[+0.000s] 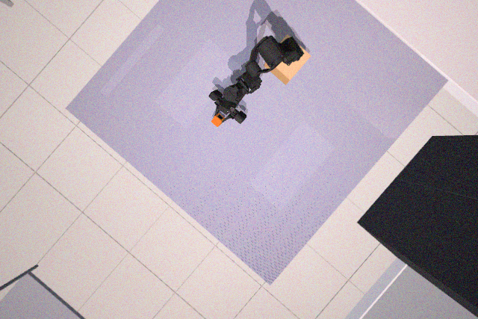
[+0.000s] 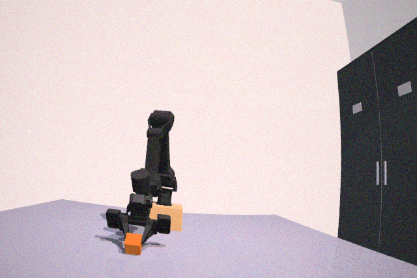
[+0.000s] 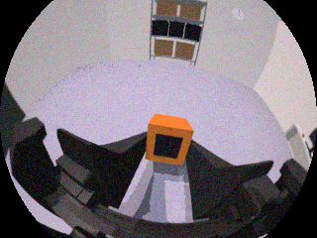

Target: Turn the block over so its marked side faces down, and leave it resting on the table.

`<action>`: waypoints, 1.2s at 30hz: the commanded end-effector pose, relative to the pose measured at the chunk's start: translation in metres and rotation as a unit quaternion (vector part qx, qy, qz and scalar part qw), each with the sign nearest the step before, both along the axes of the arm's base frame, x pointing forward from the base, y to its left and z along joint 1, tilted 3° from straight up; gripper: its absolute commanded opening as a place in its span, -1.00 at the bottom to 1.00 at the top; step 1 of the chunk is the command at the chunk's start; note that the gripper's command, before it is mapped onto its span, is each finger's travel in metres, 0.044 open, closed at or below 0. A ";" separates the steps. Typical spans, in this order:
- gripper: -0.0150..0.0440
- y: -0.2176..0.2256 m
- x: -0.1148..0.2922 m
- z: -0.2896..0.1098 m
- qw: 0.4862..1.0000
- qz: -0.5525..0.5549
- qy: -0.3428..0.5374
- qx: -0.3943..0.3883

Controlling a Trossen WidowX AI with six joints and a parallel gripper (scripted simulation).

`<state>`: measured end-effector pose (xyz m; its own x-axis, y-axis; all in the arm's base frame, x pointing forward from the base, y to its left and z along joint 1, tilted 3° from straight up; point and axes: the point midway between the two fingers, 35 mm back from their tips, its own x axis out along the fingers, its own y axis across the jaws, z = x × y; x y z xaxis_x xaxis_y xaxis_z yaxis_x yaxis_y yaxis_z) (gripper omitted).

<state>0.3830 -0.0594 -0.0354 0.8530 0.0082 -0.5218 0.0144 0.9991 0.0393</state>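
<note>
The orange block (image 1: 216, 121) (image 2: 133, 249) (image 3: 170, 122) is small, with a dark square mark (image 3: 167, 146) on one side. My gripper (image 1: 219, 117) (image 2: 133, 241) (image 3: 167, 139) is shut on the block, one finger on each side, and points forward and down at a slant. In the wrist view the marked side faces back toward the gripper's palm; from above, some of the dark mark shows on the side nearest the arm, so it is tilted partly upward. The block is low, close over the table (image 1: 231, 176) (image 2: 235, 248); whether it touches is hard to tell. Its underside is hidden.
The arm's base stands at a light wooden box (image 1: 287, 72) (image 2: 176, 217) behind the gripper. A black cabinet (image 1: 432, 192) (image 2: 358, 153) stands off to the right, beyond the table edge. A shelf rack (image 3: 177, 30) with boxes stands far ahead in the wrist view.
</note>
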 end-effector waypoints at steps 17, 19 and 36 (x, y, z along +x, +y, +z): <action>-0.49 0.002 -0.009 0.002 0.999 0.000 -0.045 0.003; -0.49 0.002 -0.009 0.002 0.999 0.000 -0.045 0.003; 0.84 0.002 -0.009 0.002 0.999 0.000 -0.045 0.003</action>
